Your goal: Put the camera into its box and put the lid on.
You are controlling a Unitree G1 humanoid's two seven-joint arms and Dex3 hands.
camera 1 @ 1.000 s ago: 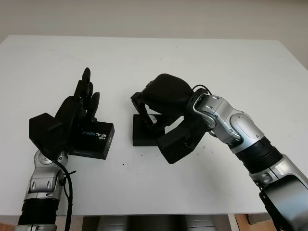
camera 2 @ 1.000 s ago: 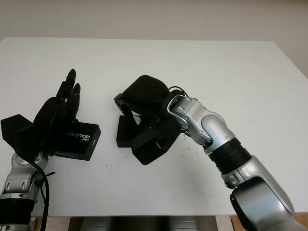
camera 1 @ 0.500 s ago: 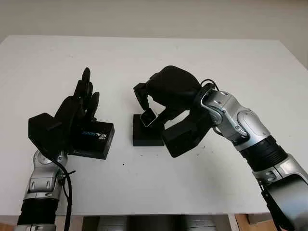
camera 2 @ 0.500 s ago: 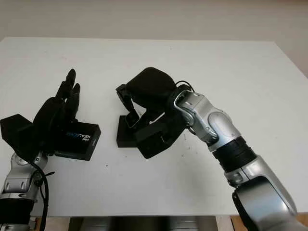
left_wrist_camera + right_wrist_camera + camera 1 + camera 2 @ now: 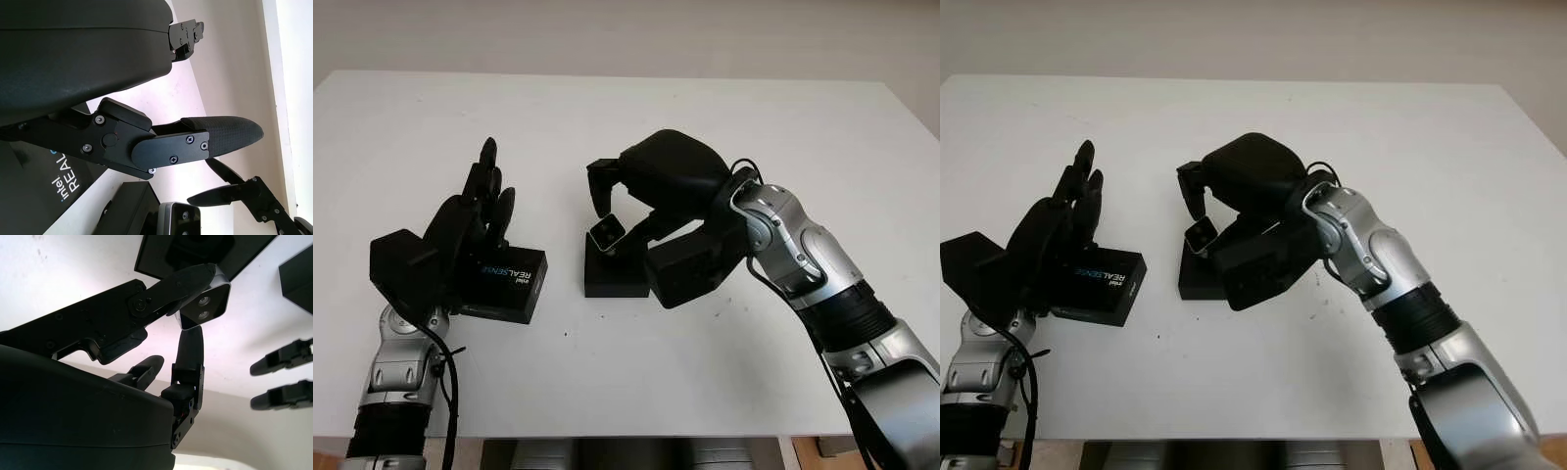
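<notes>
My right hand gripped the camera just above its open box; my left hand, open, hovered by the REALSENSE lid. Seating and lidding remained.

Lab-like: bare white table, plain wall

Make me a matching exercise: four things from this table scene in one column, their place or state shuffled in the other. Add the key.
Things:
1. camera
2. box
3. lid
4. left robot hand

Places or states:
A. open, beside the lid
B. pinched in the right robot hand, above the box
C. on the table, printed REALSENSE
D. on the table, under the camera

Pairs: 1-B, 2-D, 3-C, 4-A
</notes>
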